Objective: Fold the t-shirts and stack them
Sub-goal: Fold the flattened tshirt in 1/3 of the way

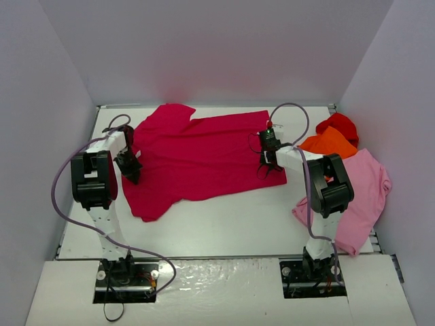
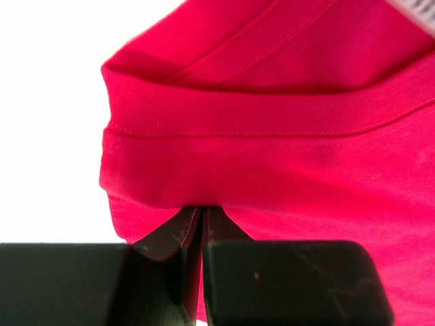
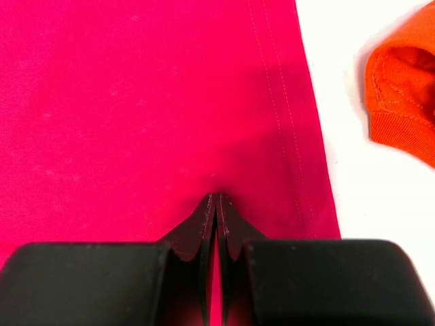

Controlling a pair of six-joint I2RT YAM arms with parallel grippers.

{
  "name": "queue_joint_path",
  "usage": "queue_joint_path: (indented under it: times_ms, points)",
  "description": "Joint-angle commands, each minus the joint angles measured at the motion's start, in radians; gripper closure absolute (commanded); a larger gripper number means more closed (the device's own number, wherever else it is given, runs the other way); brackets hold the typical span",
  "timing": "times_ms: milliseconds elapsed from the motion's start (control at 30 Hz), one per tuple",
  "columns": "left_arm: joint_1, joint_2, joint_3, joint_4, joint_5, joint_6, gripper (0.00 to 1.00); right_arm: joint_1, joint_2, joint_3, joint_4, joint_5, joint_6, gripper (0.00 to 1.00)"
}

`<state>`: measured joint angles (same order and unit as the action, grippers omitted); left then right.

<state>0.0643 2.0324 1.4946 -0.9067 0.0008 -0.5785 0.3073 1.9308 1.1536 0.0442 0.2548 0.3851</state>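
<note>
A white table (image 1: 224,231) sits boxed in by plain pale walls on the left, far and right sides. The crimson shirt (image 1: 204,156) lies spread flat across the far middle of it, collar to the left and hem to the right, with one sleeve pointing far and the other near.

The left gripper (image 1: 130,170) is at the shirt's left end. Its wrist view shows the jaws clenched on a pinch of cloth just beside the ribbed collar. The right gripper (image 1: 266,163) is at the right end, jaws likewise clamped on the fabric just inside the stitched hem, towards the near corner.

The other three shirts wait along the right side: the pink shirt (image 1: 360,197) loosely heaped nearest, the orange shirt (image 1: 329,142) beyond it, and the red shirt (image 1: 340,124) farthest, touching the orange one. None looks folded.

This looks like the end of spreading the shirt flat, with both ends laid down and about to be let go. The next move probably calls for both grippers to open and let go of the cloth, leaving it flat on the table. If one pinch holds only a single layer or slips, the fold would land skewed.
</note>
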Motion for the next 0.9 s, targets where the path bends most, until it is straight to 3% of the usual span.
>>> queue_joint_path:
  times_ms: [0,33,67,133,200,367,467,567,700,867]
  points:
    - [-0.011,-0.153,-0.045,0.133,0.016,-0.009,1.0,-0.006,-0.027,-0.087,0.001,-0.013,0.004,0.93]
    - [-0.015,-0.213,-0.079,0.188,0.03,-0.012,1.0,0.002,-0.074,-0.112,0.043,-0.035,0.001,0.82]
    - [-0.021,-0.25,-0.128,0.264,0.027,-0.015,1.0,0.008,-0.138,-0.137,0.077,-0.065,-0.001,0.6]
    - [-0.032,-0.406,-0.196,0.358,0.004,-0.017,1.0,0.031,-0.237,-0.146,0.092,-0.117,-0.008,0.3]
    - [-0.049,-0.519,-0.236,0.431,-0.045,-0.014,0.95,0.084,-0.339,-0.127,0.09,-0.176,-0.017,0.16]
    - [-0.105,-0.852,-0.327,0.459,-0.052,-0.049,0.82,0.366,-0.441,-0.034,0.062,-0.225,0.036,0.14]
    - [-0.112,-1.014,-0.399,0.412,-0.015,-0.127,0.81,0.626,-0.358,0.005,0.095,-0.244,0.125,0.16]
    - [-0.113,-1.183,-0.428,0.326,-0.018,-0.144,0.81,0.787,-0.232,0.047,0.131,-0.216,0.145,0.17]
    - [-0.109,-1.26,-0.344,0.103,-0.044,-0.083,0.79,0.897,-0.118,0.088,0.213,-0.285,0.21,0.23]
    - [-0.109,-1.279,-0.254,-0.098,-0.044,-0.036,0.79,0.934,0.003,0.089,0.302,-0.346,0.287,0.32]
